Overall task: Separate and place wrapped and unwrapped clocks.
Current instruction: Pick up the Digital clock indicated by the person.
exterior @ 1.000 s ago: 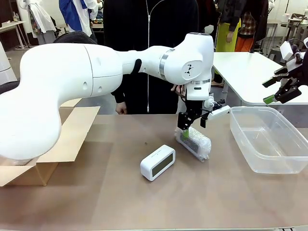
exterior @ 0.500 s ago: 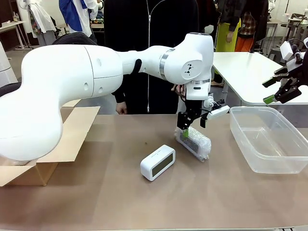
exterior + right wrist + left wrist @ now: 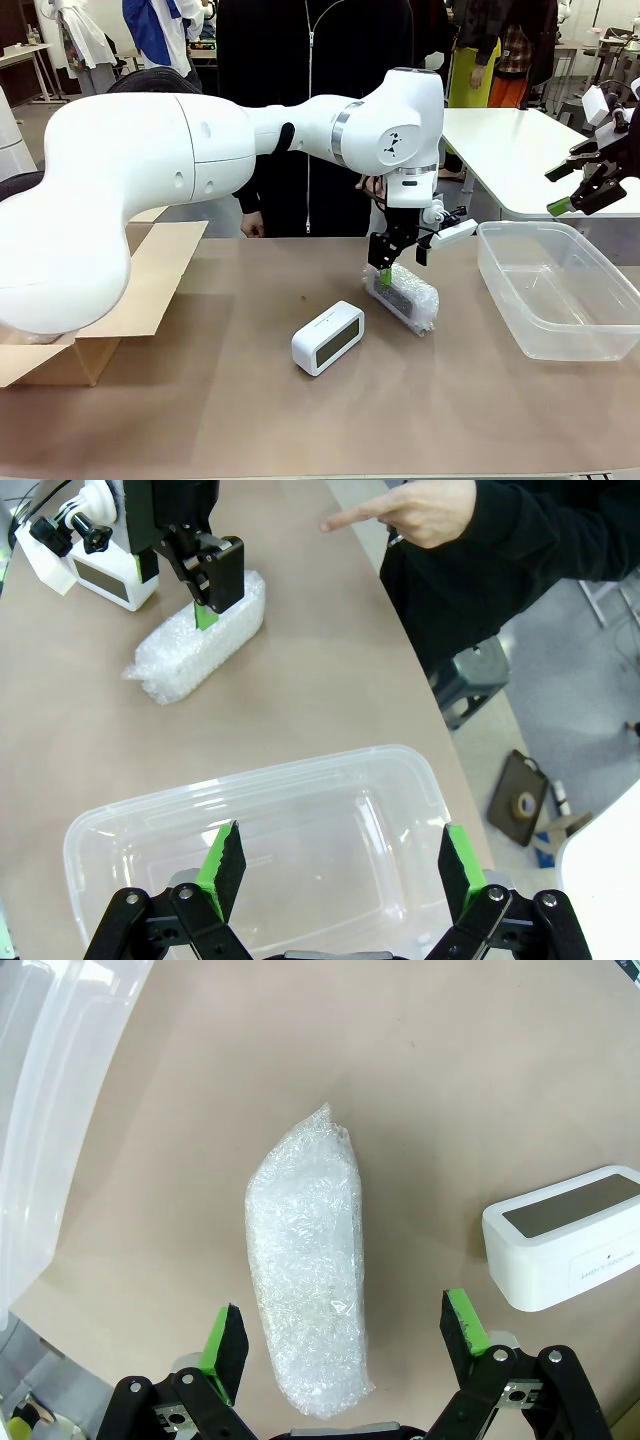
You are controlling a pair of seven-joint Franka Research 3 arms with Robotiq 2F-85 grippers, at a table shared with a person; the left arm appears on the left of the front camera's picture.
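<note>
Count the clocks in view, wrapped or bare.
2. A bubble-wrapped clock lies between the fingers of the open left gripper; a bare clock sits nearer the cardboard box. More may be hidden inside that box.

The bare clock (image 3: 327, 338) was white with a dark screen, the wrapped clock (image 3: 402, 295) whitish in pebbled bubble wrap, the tabletop (image 3: 250, 420) dull brown. The left pincer (image 3: 344, 1328) was black with green pads (image 3: 222, 1338), the bin (image 3: 497, 275) clear.

The front camera faces the person (image 3: 300, 110) across the table (image 3: 250, 420), the left wrist camera looks straight down, close over the wrapped clock (image 3: 305, 1260), which the right wrist camera, above the bin (image 3: 100, 830), sees from farther off.
</note>
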